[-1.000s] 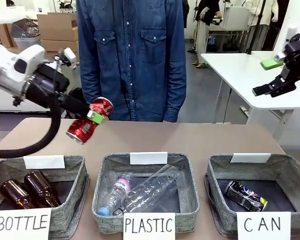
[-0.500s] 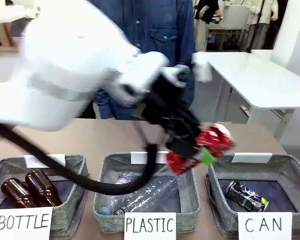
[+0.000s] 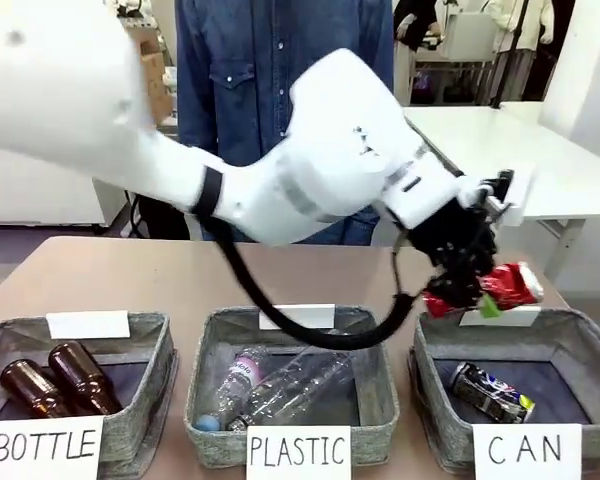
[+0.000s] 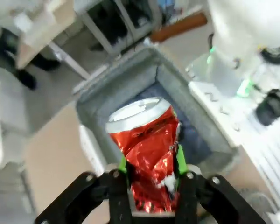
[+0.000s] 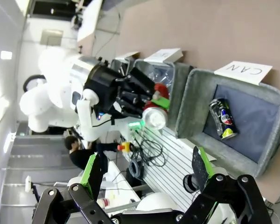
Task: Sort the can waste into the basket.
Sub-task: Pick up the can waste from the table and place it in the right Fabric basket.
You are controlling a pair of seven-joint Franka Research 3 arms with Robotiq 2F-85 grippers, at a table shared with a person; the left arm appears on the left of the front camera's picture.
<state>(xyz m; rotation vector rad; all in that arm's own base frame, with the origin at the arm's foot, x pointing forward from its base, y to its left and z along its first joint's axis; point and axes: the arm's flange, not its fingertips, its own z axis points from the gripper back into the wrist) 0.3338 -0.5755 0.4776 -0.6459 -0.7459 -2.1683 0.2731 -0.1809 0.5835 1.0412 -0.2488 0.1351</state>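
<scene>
BOTTLE basket point(image 3: 150, 345) at the robot's left: two brown glass bottles point(image 3: 55, 378), same as a second ago. PLASTIC basket point(image 3: 375, 370) in the middle: clear plastic bottles point(image 3: 280, 385), also unmoved.

The change: the left arm point(image 3: 310, 170) has swung across from the left side of the table point(image 3: 110, 275), over the middle, to the right end. The left gripper point(image 3: 472, 290) now hangs above the far rim of the CAN basket point(image 3: 580, 345), where a second ago it was over the BOTTLE side. Fingers are clamped on the crushed red can point(image 3: 500, 288); in the left wrist view the green pads point(image 4: 179, 161) press its dented sides, silver end pointing away, basket floor directly beyond it. The can looks tilted roughly sideways from the front, though motion blur makes the exact angle hard to call.

The black can point(image 3: 492, 390) already lies on the dark bottom of the CAN basket, towards its near side.

The right gripper point(image 5: 147, 175), seen from its own wrist camera, has its fingers wide apart and holds nothing; it has left the front view's right edge.

Meaning: transport is basically done, and the red can is over the correct basket. Left to do, as I judge it: release, maybe after a small lowering. A drop from here should land inside, beside the black can.
</scene>
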